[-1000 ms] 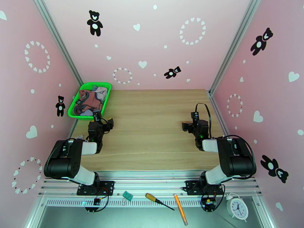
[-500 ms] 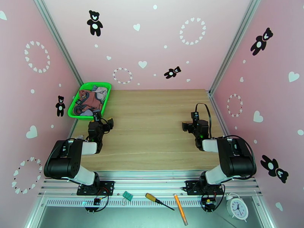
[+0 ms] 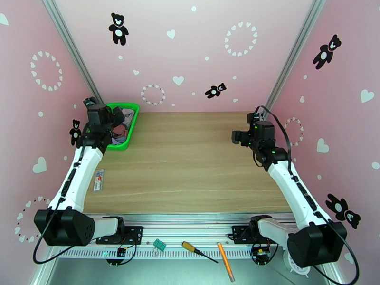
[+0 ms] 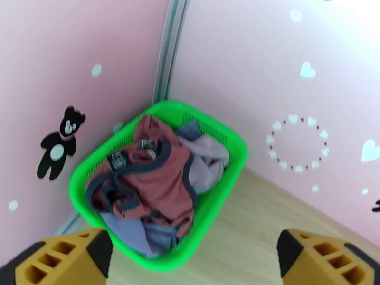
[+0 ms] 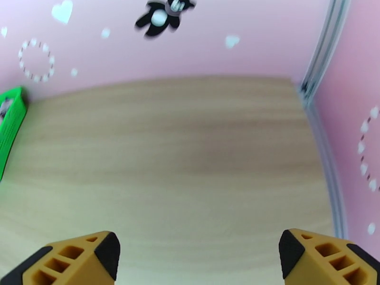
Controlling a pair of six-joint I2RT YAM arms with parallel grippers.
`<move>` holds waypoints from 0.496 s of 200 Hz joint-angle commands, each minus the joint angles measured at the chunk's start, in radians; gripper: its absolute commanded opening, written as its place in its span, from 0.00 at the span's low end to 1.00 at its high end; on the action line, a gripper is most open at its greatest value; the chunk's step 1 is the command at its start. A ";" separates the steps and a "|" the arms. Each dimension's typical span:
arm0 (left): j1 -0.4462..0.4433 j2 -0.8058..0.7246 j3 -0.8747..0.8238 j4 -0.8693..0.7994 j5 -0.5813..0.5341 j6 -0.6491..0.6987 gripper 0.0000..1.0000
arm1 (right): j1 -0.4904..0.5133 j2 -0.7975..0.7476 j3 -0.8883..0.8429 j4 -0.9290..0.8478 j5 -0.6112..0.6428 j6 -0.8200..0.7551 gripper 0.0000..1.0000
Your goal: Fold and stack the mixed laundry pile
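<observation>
— Laundry pile (image 4: pixel 152 186): where does it lie?
— All of it sits heaped in the green basket (image 4: pixel 233 160), at the far left corner of the table (image 3: pixel 190 157). The rust-red top (image 4: pixel 159 179) with dark trim lies crumpled uppermost. The pale grey-lilac shirt (image 4: pixel 209 155) bunches toward the basket's far right side, and a blue-grey piece (image 4: pixel 126 229) pokes out at the near end.
— Is anything folded or stacked?
— Nothing. Every garment is in the basket, so the task looks to be at its very start. Each piece has yet to be lifted out, spread, folded and stacked.
— And the grippers?
— The left gripper (image 4: pixel 197 257) hangs above the near side of the basket, its fingers wide apart, holding nothing and clear of the cloth. The right gripper (image 5: pixel 199 257) hovers over the right part of the table, well apart from the basket, its jaws likewise spread and empty.
— What else lies about?
— A small white strip (image 3: pixel 98 179) rests on the near left of the table, beside the left arm.
— What is the likely first step?
— Probably the left gripper comes down on the rust-red top, since that lies on top of the heap.
</observation>
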 commanded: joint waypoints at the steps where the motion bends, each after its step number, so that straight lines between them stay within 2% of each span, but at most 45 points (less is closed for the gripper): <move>1: 0.010 0.129 0.140 -0.197 0.122 0.069 0.98 | 0.012 0.035 0.054 -0.173 -0.009 0.092 0.94; 16: 0.022 0.245 0.255 -0.240 0.134 0.092 0.97 | 0.024 0.063 0.064 -0.167 -0.028 0.113 0.94; 33: 0.051 0.367 0.373 -0.283 0.164 0.083 0.92 | 0.045 0.094 0.070 -0.166 -0.030 0.121 0.93; 76: 0.176 0.589 0.520 -0.270 0.277 -0.024 0.83 | 0.075 0.171 0.067 -0.130 -0.070 0.119 0.90; 99: 0.203 0.696 0.618 -0.284 0.248 0.006 0.81 | 0.092 0.216 0.066 -0.100 -0.092 0.108 0.89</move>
